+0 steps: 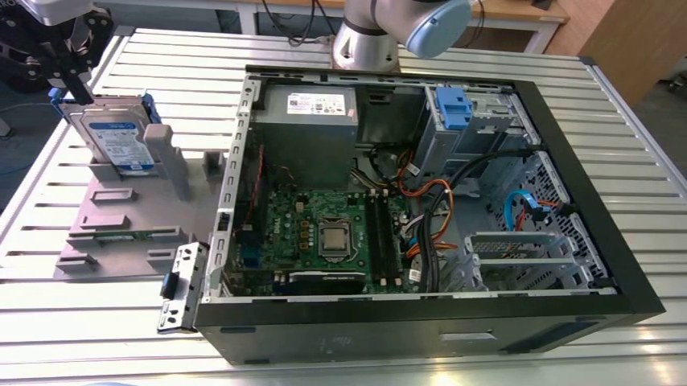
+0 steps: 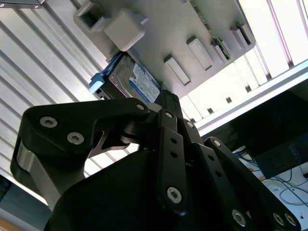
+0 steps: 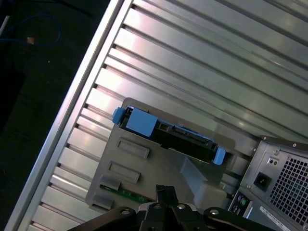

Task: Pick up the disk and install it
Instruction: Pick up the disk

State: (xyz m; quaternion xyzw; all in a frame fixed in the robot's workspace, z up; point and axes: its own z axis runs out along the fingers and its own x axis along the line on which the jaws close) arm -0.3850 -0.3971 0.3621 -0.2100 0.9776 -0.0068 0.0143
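Observation:
The disk point(image 1: 116, 137) stands upright in a slot of a grey fixture point(image 1: 118, 217) at the exterior view's left, its blue-and-white label facing forward and blue rails on its edges. My gripper point(image 1: 71, 90) hangs just above the disk's top rear corner, apart from it, with its black fingers together and nothing between them. In the first wrist view the disk's top edge point(image 3: 168, 134) with its blue rail ends lies beyond the gripper point(image 3: 163, 190). In the second wrist view the disk's label point(image 2: 142, 84) shows past the gripper point(image 2: 166, 96).
An open computer case point(image 1: 601, 265) lies at the exterior view's right, with the motherboard point(image 1: 322, 233), a grey power supply point(image 1: 311, 104), cables, and a drive bay with a blue latch point(image 1: 451, 108). A loose metal bracket point(image 1: 177, 285) lies by the case. The table point(image 1: 161, 48) is slatted aluminium.

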